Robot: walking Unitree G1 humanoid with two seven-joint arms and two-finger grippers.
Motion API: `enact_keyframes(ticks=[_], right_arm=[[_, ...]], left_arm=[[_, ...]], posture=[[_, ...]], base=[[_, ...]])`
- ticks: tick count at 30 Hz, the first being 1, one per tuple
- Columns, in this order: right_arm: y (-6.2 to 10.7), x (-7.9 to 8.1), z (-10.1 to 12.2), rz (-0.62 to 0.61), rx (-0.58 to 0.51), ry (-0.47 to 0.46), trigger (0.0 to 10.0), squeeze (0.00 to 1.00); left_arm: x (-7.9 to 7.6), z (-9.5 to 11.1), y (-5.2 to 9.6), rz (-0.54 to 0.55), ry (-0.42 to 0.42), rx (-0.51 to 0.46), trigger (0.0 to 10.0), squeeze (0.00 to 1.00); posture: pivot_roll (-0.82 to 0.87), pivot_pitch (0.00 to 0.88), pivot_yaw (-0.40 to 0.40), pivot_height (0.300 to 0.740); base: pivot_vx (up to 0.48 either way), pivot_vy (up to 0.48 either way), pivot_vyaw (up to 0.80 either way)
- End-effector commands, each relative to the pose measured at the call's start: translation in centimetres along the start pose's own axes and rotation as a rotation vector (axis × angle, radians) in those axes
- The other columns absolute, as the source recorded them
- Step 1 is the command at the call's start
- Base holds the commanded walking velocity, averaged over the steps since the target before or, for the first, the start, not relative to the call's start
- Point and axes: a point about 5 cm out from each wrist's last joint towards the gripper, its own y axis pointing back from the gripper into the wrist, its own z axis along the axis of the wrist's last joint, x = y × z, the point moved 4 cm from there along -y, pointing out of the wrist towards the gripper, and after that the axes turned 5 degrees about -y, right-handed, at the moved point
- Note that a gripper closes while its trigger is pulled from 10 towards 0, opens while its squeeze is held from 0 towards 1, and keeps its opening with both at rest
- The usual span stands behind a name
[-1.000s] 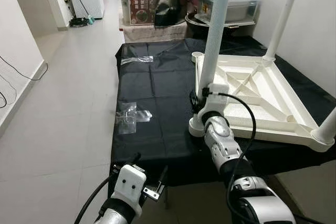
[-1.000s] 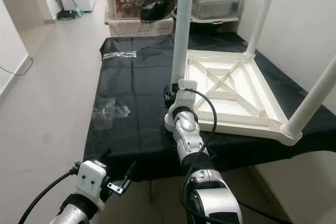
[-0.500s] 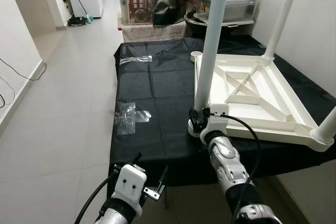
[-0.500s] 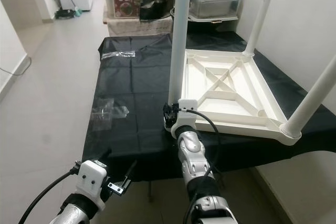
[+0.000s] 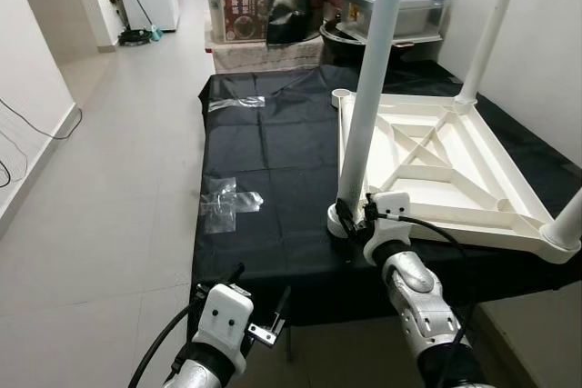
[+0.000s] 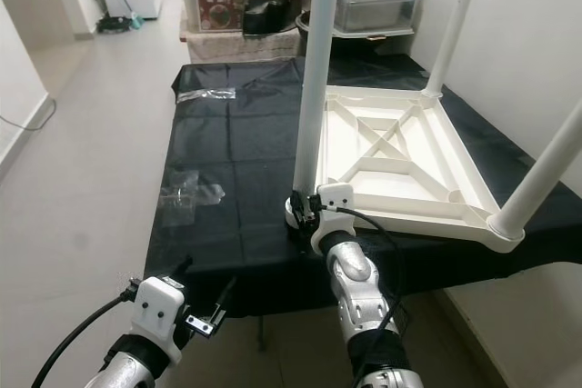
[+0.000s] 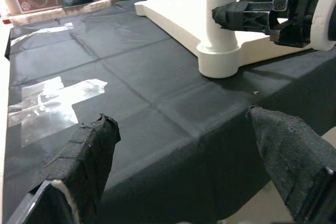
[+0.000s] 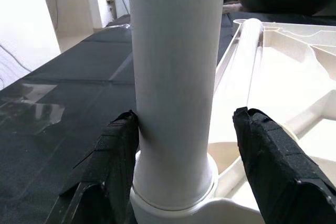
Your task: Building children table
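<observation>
While the left gripper [image 5: 238, 302] idles open below the black table's [image 5: 264, 147] near edge, the right gripper [image 6: 305, 210] straddles the near leg [image 5: 368, 106], one finger touching, not clamped, likely steadying it in the corner socket of the upturned white tabletop [image 5: 436, 165] toward the right edge.

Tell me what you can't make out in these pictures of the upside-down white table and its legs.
- Far corner socket: too small in the left eye view to tell whether anything sits in it.
- Near right leg: top cut off by the right eye view's edge.
</observation>
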Motion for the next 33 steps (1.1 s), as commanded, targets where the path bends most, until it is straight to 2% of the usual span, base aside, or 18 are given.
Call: enact_keyframes(ticks=[1,2,4,8,10,16,19,25,27,29,31,33], right_arm=[[0.4,-0.6,-0.2,-0.005,0.013,-0.007,10.0,0.00],[0.4,-0.6,-0.2,-0.005,0.013,-0.007,10.0,0.00],[0.4,-2.5,0.3,0.017,0.032,-0.016,10.0,0.00],[0.3,-3.6,0.7,0.039,0.053,-0.024,10.0,0.00],[0.3,-4.7,0.8,0.039,0.070,-0.021,10.0,0.00],[1.0,-5.2,0.1,0.035,0.082,0.015,10.0,0.00],[1.8,-6.0,-0.8,-0.023,0.100,0.094,10.0,0.00],[2.0,-7.2,-0.8,-0.094,0.115,0.109,10.0,0.00],[2.0,-8.2,-0.2,-0.208,0.088,0.113,10.0,0.00],[2.1,-8.4,0.1,-0.235,0.074,0.123,10.0,0.00],[2.2,-7.8,0.2,-0.213,0.051,0.111,10.0,0.00],[2.4,-6.3,0.1,-0.128,0.032,0.084,10.0,0.00]], left_arm=[[-0.1,-0.4,0.0,-0.008,0.011,0.019,10.0,0.00],[-0.1,-0.4,0.0,-0.008,0.011,0.019,10.0,0.00],[-0.2,-0.4,0.0,-0.011,0.015,0.020,10.0,0.00],[-0.2,-0.4,0.0,-0.013,0.017,0.021,10.0,0.00],[-0.3,-0.4,0.0,-0.016,0.016,0.021,10.0,0.00],[-0.3,-0.5,0.0,-0.018,0.015,0.022,10.0,0.00],[-0.4,-0.5,0.0,-0.021,0.015,0.022,10.0,0.00],[-0.4,-0.6,0.0,-0.026,0.019,0.023,10.0,0.00],[-0.5,-0.6,0.0,-0.033,0.017,0.024,10.0,0.00],[-0.5,-0.6,0.0,-0.035,0.017,0.024,10.0,0.00],[-0.5,-0.6,-0.1,-0.035,0.016,0.023,10.0,0.00],[-0.5,-0.6,-0.1,-0.034,0.016,0.023,10.0,0.00]], posture=[[0.01,0.000,-0.002,0.740],[0.01,0.000,-0.002,0.740],[0.00,0.000,-0.002,0.740],[0.00,0.000,-0.002,0.740],[0.00,0.000,-0.001,0.740],[0.00,0.000,-0.001,0.740],[0.00,0.000,-0.001,0.740],[-0.01,0.000,0.006,0.740],[-0.01,0.000,0.008,0.740],[-0.01,0.000,0.008,0.740],[-0.01,0.000,0.004,0.740],[-0.01,0.000,0.002,0.740]], base=[[0.000,0.000,0.00],[0.000,0.000,0.00],[0.000,0.000,0.00],[0.000,0.000,0.00],[0.000,0.000,0.00],[0.000,0.000,0.00],[0.000,0.000,0.00],[0.000,0.000,0.00],[0.000,0.000,0.00],[0.000,0.000,0.00],[0.000,0.000,0.00],[0.000,0.000,0.00]])
